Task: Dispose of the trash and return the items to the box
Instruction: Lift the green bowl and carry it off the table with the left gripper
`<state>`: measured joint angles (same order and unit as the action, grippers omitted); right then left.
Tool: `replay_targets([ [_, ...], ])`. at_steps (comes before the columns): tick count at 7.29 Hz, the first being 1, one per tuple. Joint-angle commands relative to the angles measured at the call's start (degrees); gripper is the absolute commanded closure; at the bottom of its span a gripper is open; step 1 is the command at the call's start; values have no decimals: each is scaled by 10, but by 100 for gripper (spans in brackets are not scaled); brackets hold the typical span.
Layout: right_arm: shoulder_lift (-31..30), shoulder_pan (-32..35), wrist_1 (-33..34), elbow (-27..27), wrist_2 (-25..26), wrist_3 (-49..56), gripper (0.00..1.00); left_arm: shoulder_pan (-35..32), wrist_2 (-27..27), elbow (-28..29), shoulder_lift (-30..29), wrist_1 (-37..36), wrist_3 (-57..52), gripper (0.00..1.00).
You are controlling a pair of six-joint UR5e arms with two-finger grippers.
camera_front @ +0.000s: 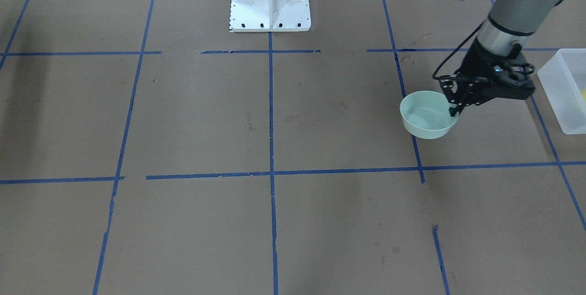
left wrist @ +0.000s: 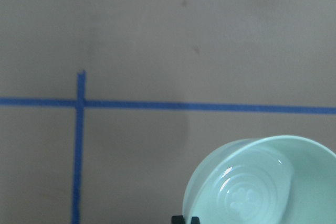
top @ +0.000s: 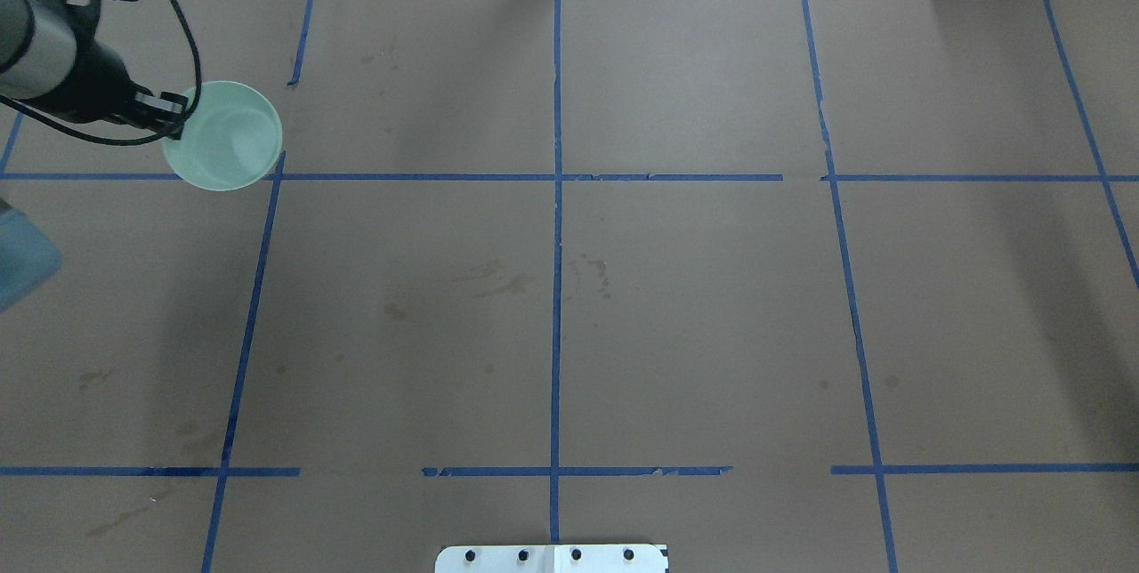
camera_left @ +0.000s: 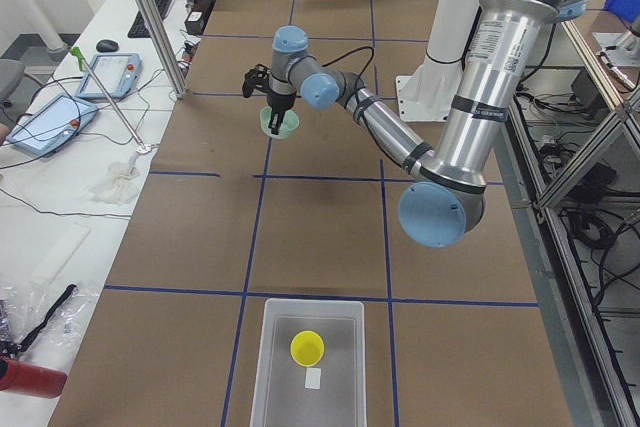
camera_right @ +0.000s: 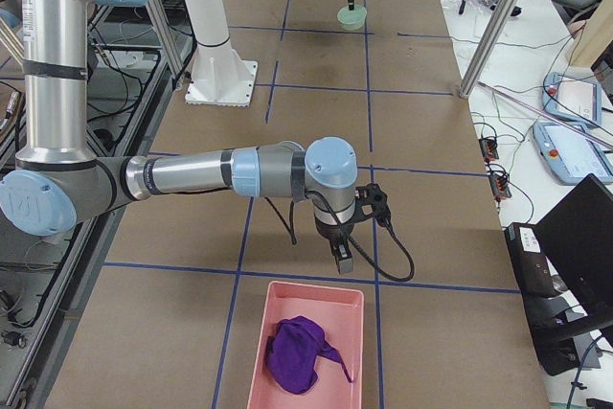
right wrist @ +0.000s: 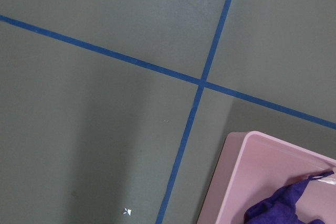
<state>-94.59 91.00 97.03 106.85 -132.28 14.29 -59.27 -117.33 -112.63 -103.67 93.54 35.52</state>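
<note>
My left gripper (camera_front: 455, 111) is shut on the near rim of the pale mint-green bowl (camera_front: 425, 116) and holds it tilted, high over the brown table. The gripper (top: 178, 115) and bowl (top: 227, 137) show at the far left of the overhead view. The bowl also fills the lower right of the left wrist view (left wrist: 262, 182). The frosted white box (camera_left: 265, 347) stands at the table's left end, apart from the bowl, with the yellow cup (camera_left: 307, 347) inside it. My right gripper (camera_right: 343, 258) hangs high above the table by a pink bin; I cannot tell whether it is open or shut.
The pink bin (camera_right: 259, 352) holds a purple cloth (camera_right: 299, 356) at the table's right end, and both also show in the right wrist view (right wrist: 236, 182). The white robot base (camera_front: 270, 2) stands at the table's middle edge. Blue tape lines grid the table.
</note>
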Motion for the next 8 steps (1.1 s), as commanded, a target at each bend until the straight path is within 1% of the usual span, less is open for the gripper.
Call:
replay_targets([
  [1,6,-32,-1,9,0,-37,0,-96,-43,2,63,4,-166,100],
  [2,8,-42,-2,12,0,-50,0,-159,-67,23,86,4,-269,100],
  [3,8,-42,-2,13,0,-51,0,-223,-100,72,92,5,-364,100],
  [4,8,-43,-1,13,0,-51,0,-277,-121,126,94,3,-465,100],
  [5,8,-43,-1,13,-1,-51,0,-330,-139,183,95,4,-497,100],
  [6,8,-43,-2,13,0,-51,0,-370,-148,242,95,2,-494,100],
  [7,8,-43,-2,14,0,-51,0,-399,-146,270,105,2,-414,100],
  [8,9,-43,-1,20,0,-51,0,-404,-143,269,143,5,-386,100],
])
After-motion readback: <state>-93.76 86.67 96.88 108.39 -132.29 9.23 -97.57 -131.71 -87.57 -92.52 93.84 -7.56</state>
